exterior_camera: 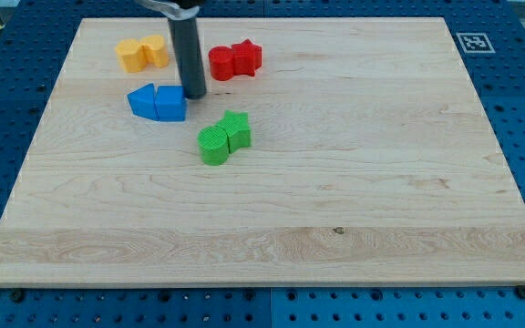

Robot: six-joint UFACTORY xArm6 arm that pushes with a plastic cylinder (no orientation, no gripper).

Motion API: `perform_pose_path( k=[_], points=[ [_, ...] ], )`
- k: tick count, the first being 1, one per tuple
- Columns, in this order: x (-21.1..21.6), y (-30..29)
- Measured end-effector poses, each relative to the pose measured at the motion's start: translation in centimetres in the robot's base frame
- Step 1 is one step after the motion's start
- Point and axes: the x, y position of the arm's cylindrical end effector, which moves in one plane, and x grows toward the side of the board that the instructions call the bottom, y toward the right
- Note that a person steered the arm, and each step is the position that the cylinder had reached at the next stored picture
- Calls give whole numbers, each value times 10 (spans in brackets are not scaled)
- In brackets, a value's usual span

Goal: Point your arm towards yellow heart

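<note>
Down on the board, my tip (195, 95) rested at the upper right corner of the blue pair, touching or all but touching it. As a plain rod it had no jaws to stand apart or together, and it clamped nothing.

The yellow heart (155, 49) lay toward the view's upper left of my tip, near but apart from it, close to the top edge of the wooden board (354, 182). Pressed against the heart's left side sat a second yellow block (131, 56), rounded in outline; its exact shape I could not tell.

Just to the lower left of my tip stood the two blue blocks: a blue block (171, 103) next to the rod's end, and a blue wedge-like block (141, 99) on its far side, the two touching.

To the upper right of my tip, near it, was a red pair: a red block (221, 63) and a red star (247, 56), side by side and in contact.

Below and slightly right of my tip lay a green round block (214, 145) joined to a green star (237, 128).

Far off at the view's top right, a black-and-white marker (472, 41) sat on the blue perforated table (7, 146).
</note>
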Motion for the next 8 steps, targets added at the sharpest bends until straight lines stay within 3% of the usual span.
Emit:
perform_pose_path(
  k=[4, 5, 8],
  points=[
    [-34, -137],
    [-72, -139],
    [-122, -107]
  ],
)
